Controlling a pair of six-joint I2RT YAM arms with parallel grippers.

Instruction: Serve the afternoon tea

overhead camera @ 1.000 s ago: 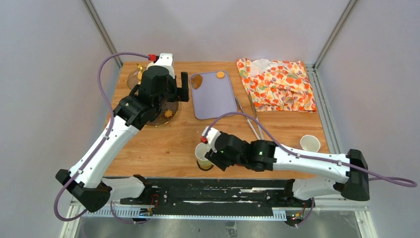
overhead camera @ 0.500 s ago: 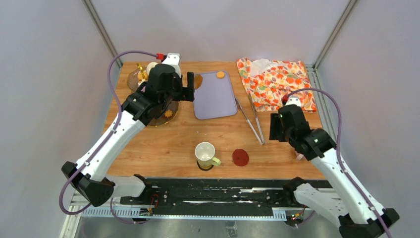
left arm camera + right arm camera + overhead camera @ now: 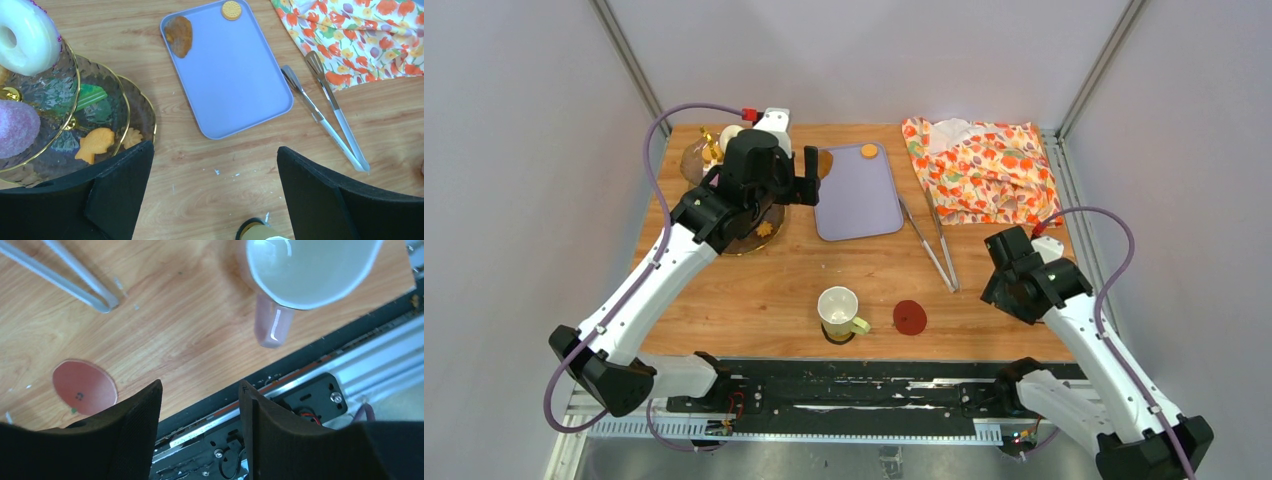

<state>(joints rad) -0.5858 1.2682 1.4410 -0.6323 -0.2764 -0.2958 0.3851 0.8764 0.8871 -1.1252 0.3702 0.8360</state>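
Stand [image 3: 102,112] far left, pastries [image 3: 25,35] on tiers; your left fingers [image 3: 120,185] spread wide nr it, empty. One mug [image 3: 839,308] near centre; 2nd mug [image 3: 310,265] near right, just past your right fingers [image 3: 135,425], parted, holding nothing.

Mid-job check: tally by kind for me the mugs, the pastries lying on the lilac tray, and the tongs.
Mugs: 2 (centre mug, pink-handled mug)
Pastries on the lilac tray: 2 (brown pastry, orange biscuit)
Tongs: 1
Total: 5
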